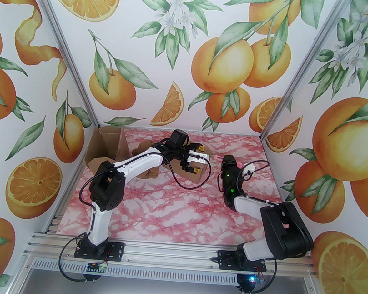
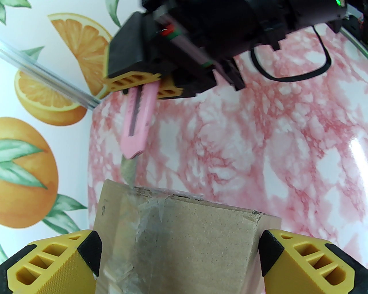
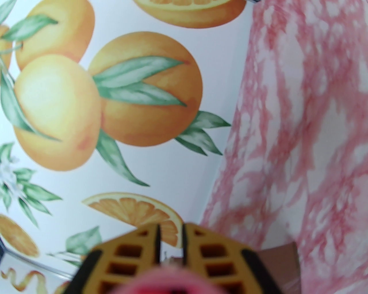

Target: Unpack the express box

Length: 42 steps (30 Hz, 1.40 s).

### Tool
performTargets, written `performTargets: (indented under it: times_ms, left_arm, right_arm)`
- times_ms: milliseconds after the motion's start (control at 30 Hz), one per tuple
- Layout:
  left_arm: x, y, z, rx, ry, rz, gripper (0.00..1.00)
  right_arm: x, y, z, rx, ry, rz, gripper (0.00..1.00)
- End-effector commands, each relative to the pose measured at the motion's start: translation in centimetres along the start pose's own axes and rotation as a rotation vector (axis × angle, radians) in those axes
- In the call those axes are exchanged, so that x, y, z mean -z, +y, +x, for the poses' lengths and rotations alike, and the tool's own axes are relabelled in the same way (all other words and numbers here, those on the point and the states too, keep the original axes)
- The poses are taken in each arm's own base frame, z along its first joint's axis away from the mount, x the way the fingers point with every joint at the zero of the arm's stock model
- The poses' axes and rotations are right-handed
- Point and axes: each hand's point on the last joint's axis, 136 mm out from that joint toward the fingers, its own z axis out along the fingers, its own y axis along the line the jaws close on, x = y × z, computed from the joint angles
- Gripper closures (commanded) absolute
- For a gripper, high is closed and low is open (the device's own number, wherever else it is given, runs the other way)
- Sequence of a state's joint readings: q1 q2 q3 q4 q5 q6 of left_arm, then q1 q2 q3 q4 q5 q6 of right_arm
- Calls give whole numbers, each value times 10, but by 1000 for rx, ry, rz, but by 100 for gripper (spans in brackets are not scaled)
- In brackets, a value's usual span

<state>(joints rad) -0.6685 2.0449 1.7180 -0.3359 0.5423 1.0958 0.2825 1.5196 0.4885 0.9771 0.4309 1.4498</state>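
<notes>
The knife tip touches the box, right of the carton.

White-and-black arm links, looping black cables, green status lights, yellow ribbed fingers with black pads

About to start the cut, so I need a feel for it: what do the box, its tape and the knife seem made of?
Box: brown cardboard, matte, speckled fibrous face, frayed top edge. Tape: clear plastic film, glossy and wrinkled. Knife: pink handle, smooth, likely plastic; its blade is dull grey, probably metal.
</notes>
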Motion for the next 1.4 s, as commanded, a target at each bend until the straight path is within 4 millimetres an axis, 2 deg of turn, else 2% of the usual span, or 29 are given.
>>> performTargets:
  times_ms: [0,133,333,533,1000,1133,1367]
  left_arm:
    - [-7,2,6,6,0,-18,6]
    - [-9,1,6,10,1,-18,6]
    - [-11,1,7,10,5,-20,5]
    - [-14,0,8,12,7,-19,5]
    - [-14,5,7,26,8,-40,5]
    - [-14,8,6,31,11,-52,5]
    - [-13,7,5,31,13,-45,5]
  right_arm:
    - [5,1,-4,-105,-32,-43,100]
    - [10,4,-6,-162,-59,-89,100]
    - [15,-5,-5,-214,-76,-81,100]
    - [19,-2,-7,-305,-113,-146,100]
    - [29,-4,-6,-397,-125,-163,100]
    - [29,-3,-6,-358,-131,-158,100]
    - [26,9,-6,-149,-90,-123,100]
